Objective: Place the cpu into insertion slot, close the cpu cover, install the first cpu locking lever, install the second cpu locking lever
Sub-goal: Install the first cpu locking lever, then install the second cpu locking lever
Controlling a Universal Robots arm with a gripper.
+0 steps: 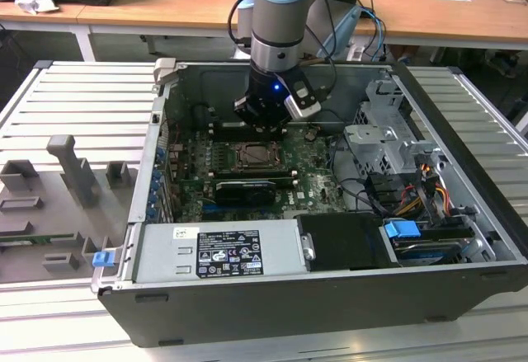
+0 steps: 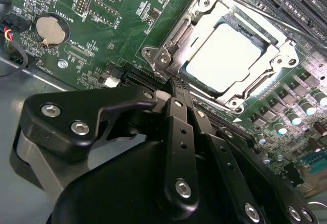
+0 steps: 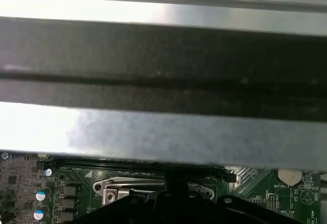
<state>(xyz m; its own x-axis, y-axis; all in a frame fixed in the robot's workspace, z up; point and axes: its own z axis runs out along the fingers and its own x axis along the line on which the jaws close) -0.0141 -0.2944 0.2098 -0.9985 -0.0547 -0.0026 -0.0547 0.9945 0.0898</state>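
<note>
The open computer case (image 1: 330,213) lay on the counter (image 1: 74,106). The tool (image 2: 176,89), fingers seemingly pressed together and empty, hovered at the socket's far edge. The cpu cover (image 2: 278,63) lay closed around the seated cpu (image 2: 225,55)

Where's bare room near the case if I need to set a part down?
The ribbed metal table is bare left of the case, behind the grey fixture blocks, and again beyond the case's other side. Inside is crowded: the gripper hangs over the cpu.
</note>
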